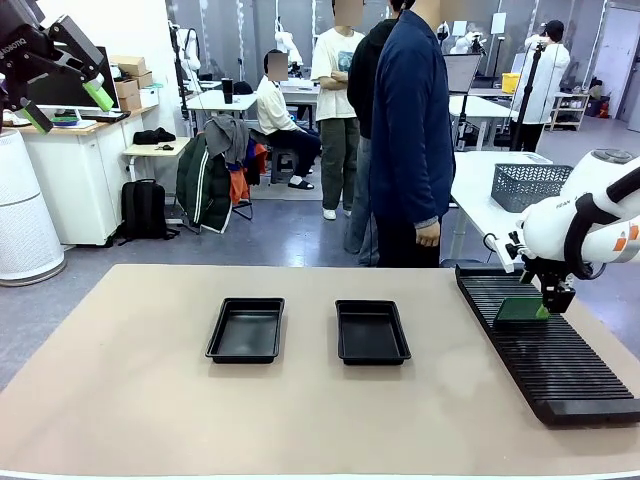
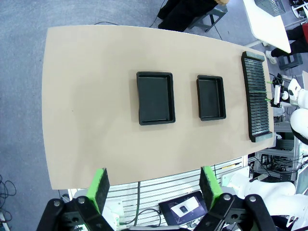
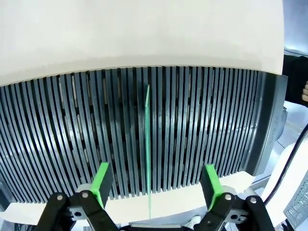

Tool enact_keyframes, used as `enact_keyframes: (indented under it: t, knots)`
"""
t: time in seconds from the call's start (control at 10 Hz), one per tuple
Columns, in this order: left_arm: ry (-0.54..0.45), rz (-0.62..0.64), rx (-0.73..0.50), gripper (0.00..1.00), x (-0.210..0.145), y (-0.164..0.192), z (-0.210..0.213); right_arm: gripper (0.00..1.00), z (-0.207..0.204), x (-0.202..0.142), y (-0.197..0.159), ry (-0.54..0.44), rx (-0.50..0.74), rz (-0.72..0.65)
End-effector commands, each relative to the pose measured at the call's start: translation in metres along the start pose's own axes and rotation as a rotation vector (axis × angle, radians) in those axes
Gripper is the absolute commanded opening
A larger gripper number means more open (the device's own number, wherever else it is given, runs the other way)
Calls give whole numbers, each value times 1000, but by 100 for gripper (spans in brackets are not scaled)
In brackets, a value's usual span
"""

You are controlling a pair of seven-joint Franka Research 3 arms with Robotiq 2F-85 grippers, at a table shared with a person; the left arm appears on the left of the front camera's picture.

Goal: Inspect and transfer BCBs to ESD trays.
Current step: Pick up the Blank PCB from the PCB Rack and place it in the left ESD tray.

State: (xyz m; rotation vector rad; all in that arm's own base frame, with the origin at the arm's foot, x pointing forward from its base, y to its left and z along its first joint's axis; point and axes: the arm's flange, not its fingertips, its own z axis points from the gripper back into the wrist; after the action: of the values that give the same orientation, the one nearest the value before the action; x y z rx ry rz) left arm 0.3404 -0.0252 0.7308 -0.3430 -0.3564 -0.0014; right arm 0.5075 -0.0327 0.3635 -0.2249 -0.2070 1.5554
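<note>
While the left gripper (image 1: 68, 107) gaped at upper left, the right gripper (image 3: 155, 180), fingers spread, straddled a BCB (image 3: 147, 139) in the rack (image 3: 72, 125).

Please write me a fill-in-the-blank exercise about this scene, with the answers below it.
1. Both ESD trays are ____.
2. The BCB stands on ____ in the rack.
3. The right gripper is ____, with one finger on each side of the BCB.
Answers: empty; edge; open.

ESD trays (image 1: 245, 335) side by side, rack (image 1: 572, 372) right, BCB (image 1: 520, 311) in rack
</note>
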Motion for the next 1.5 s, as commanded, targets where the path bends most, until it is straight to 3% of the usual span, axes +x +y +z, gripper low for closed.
enact_keyframes:
  t: [0.0,0.7,1.4]
  knots:
    - [3,7,-5,100,-2,1,-2,95,-8,-13,-11,-50,30,11]
    - [3,7,-5,100,-2,1,-2,73,-18,-28,-14,-89,32,-11]
    - [3,7,-5,100,-2,1,-2,60,-18,-26,-17,-105,60,10]
